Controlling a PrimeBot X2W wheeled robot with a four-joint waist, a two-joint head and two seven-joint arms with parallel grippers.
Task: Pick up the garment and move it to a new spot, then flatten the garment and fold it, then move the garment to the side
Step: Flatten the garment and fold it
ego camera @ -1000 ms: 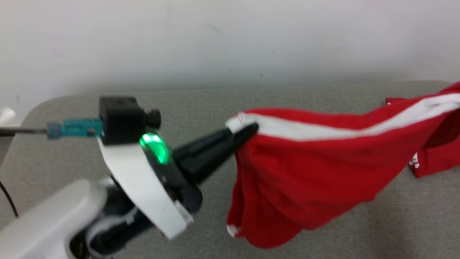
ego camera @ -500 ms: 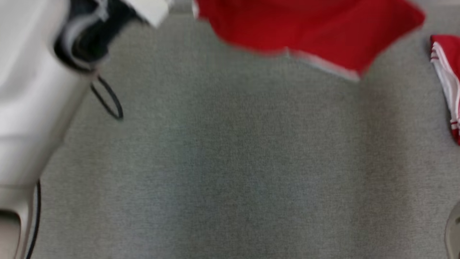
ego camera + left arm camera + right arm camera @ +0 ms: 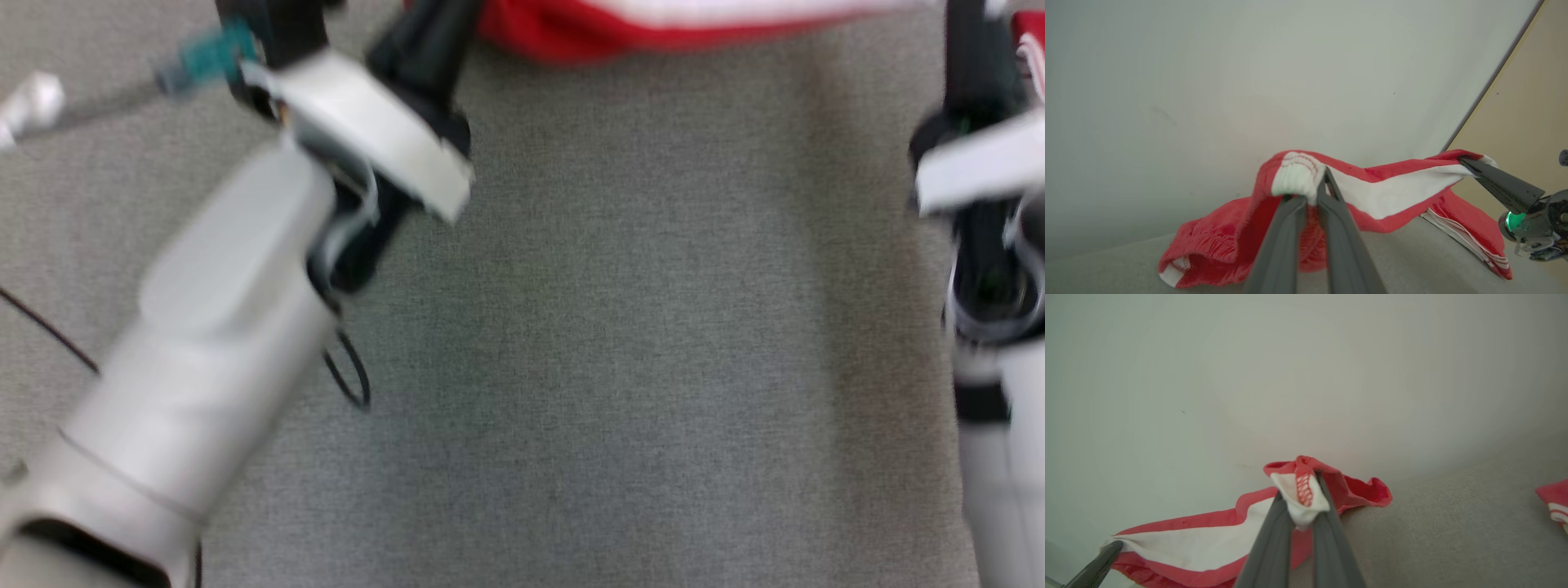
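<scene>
Left wrist view – left gripper (image 3: 1310, 185) clamped on the garment (image 3: 1396, 192) cuff, right gripper (image 3: 1299, 486) pinching the other end, cloth strung between them over the grey surface (image 3: 612, 327) – hold it taut, lower both ends level

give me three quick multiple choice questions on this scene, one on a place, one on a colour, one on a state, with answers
1. Where does the left end effector grip the garment?
A) its white ribbed edge
B) its red middle
C) nowhere

2. What colour is the garment's broad stripe?
A) blue
B) black
C) white

3. How is the garment now?
A) folded flat
B) held by the left and the right end effector
C) lying untouched

Answers:
1 A, the left wrist view shows it pinching white ribbing.
2 C, a white band runs between red cloth.
3 B, each wrist view shows its end effector shut on one end.
</scene>
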